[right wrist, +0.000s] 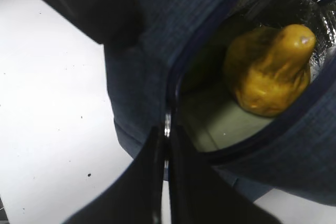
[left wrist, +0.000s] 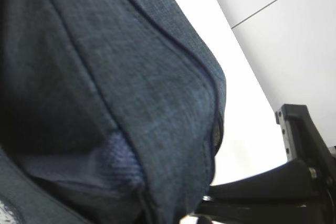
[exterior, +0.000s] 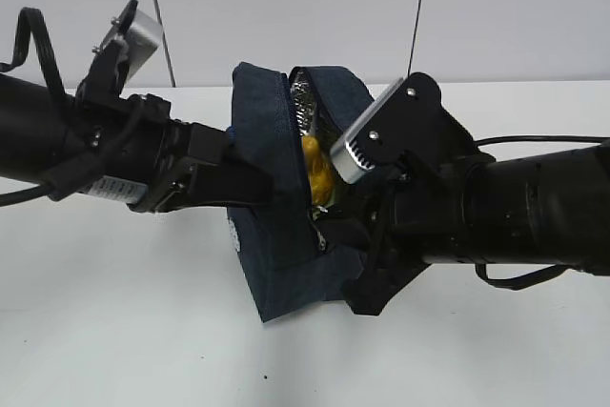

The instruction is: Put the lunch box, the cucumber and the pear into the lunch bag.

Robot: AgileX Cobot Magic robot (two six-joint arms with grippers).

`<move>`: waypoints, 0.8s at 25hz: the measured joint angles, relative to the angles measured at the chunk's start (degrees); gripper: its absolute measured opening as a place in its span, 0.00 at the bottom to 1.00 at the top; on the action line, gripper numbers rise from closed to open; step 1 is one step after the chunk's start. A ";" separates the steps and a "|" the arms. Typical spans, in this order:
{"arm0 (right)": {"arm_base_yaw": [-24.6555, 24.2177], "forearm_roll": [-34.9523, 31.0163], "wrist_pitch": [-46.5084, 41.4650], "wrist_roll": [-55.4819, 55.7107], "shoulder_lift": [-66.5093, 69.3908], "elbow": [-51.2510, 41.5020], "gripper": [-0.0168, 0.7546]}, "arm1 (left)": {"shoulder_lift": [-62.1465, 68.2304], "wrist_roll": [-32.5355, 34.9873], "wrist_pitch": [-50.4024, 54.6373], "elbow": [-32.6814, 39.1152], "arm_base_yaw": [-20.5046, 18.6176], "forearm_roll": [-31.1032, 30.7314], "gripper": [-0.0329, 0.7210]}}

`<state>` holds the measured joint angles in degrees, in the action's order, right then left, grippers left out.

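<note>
The left gripper [exterior: 250,186] presses against the lunch bag's [exterior: 272,235] side wall; whether its jaws are apart or together cannot be told, since fabric fills the left wrist view. The bag is dark navy woven cloth with stitched seams, boxy and standing on the white table [exterior: 114,331], its mouth gaping to show crinkled silver foil lining [exterior: 303,100]. Inside, the pear [right wrist: 270,72], squat, yellow-orange and brown-blotched, rests on the lunch box's [right wrist: 220,124] smooth pale green lid. The right gripper [right wrist: 167,171] has its fingers pinched together on the metal zipper pull [right wrist: 167,124] at the opening's edge.
</note>
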<state>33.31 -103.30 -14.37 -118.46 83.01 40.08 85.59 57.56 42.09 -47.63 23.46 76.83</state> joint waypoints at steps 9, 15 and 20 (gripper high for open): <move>0.00 0.00 0.00 0.10 -0.44 0.46 0.03 | 0.00 0.00 1.24 0.00 0.00 -1.18 0.44; 0.00 0.00 -0.21 0.10 -2.90 1.03 0.03 | 0.00 0.00 1.64 0.00 0.00 -2.73 0.45; 0.00 0.11 -1.32 0.10 -4.16 1.65 0.03 | 0.00 0.00 1.72 0.00 0.00 -3.24 0.45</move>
<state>33.31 -103.19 -15.70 -118.36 78.86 41.73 85.59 57.56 43.81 -47.63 23.46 73.59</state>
